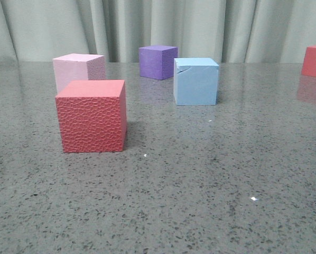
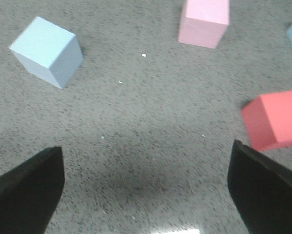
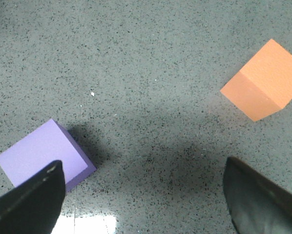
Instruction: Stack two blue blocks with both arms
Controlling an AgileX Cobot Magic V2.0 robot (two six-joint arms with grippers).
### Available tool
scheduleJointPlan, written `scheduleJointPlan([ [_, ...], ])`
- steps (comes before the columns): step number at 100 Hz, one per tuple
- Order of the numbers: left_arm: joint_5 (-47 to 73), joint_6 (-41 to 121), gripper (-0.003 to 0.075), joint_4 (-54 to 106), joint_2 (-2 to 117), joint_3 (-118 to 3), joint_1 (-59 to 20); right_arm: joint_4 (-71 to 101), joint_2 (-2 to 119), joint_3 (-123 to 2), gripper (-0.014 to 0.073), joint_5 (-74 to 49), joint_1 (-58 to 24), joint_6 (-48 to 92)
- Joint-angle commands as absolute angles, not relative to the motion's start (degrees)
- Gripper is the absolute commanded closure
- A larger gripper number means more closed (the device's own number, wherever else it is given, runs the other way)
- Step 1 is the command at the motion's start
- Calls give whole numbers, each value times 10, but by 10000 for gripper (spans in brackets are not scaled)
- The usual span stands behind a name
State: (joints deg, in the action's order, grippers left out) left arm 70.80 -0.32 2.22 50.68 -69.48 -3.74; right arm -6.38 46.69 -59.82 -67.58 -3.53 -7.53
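Jaws on both arms gape empty; only the left wrist view shows a second blue block (image 2: 48, 51); front shows one (image 1: 196, 81).

Tabletop (image 1: 200, 190): grey speckled stone, glossy. Directly on it, front view: red cube (image 1: 92, 115) nearest, pink cube (image 1: 79, 70) just behind; purple cube (image 1: 157, 61) at rear centre; blue block w/ crack nr top corner (image 1: 196, 81) right of centre; another red cube (image 1: 314, 61) far right, cut by frame edge. L wrist view: second blue block (image 2: 47, 50). R wrist view: orange cube (image 3: 264, 80). All sit apart, none stacked.

Low front view, wrists overhead (both downward)
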Motion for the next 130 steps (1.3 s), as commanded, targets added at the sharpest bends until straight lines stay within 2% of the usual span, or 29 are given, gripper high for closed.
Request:
scheduleJointPlan([
  [1, 653, -13, 79, 8, 526, -713, -42, -76, 463, -610, -53, -648, -31, -71],
  [37, 620, -11, 79, -5, 652, -774, 20, -76, 463, -610, -53, -648, -31, -71],
  [51, 629, 53, 79, -9, 706, -821, 42, -76, 463, -610, -53, -648, -31, -71],
  [105, 733, 300, 80, -15, 913, -1004, 45, -73, 463, -610, -53, -648, -31, -71],
  [130, 733, 322, 80, -58, 933, -1021, 45, -70, 463, -610, -53, -647, -31, -71],
])
